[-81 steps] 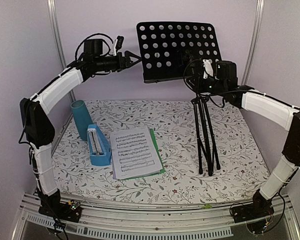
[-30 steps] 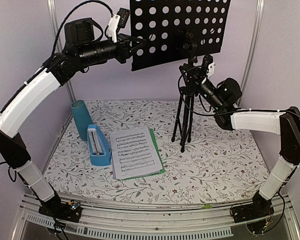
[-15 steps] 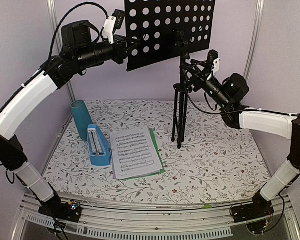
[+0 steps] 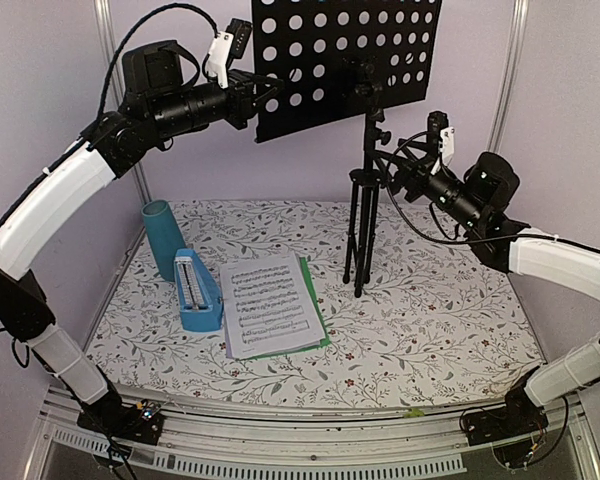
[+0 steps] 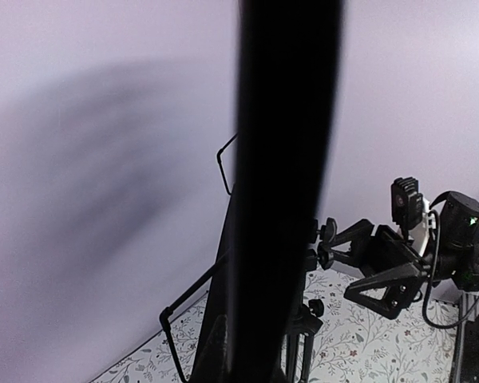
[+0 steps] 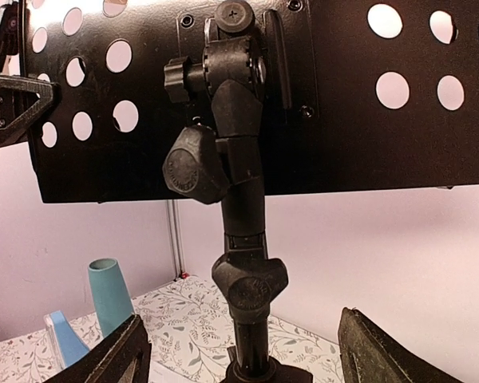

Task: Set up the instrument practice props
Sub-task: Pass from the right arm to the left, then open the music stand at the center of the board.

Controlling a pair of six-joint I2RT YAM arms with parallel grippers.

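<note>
The black music stand (image 4: 365, 205) stands upright on its tripod at the back middle of the table. Its perforated desk (image 4: 345, 60) is high up. My left gripper (image 4: 263, 98) is shut on the desk's left edge, which fills the left wrist view as a dark band (image 5: 283, 199). My right gripper (image 4: 395, 172) hangs open just right of the pole and is not touching it. In the right wrist view the pole (image 6: 243, 207) shows beyond the spread fingers (image 6: 120, 355). The sheet-music pages (image 4: 270, 305) lie flat at front centre. The blue metronome (image 4: 195, 290) is beside them on the left.
A teal cylinder cup (image 4: 162, 240) stands upright behind the metronome, near the left wall. A floral cloth (image 4: 440, 310) covers the table. Metal frame posts (image 4: 108, 60) rise at both back corners, and walls close in on three sides.
My right gripper has opened, let go of the stand's pole and drawn back to the right. The stand has settled upright, and the desk has shifted slightly right in my left gripper's hold.
</note>
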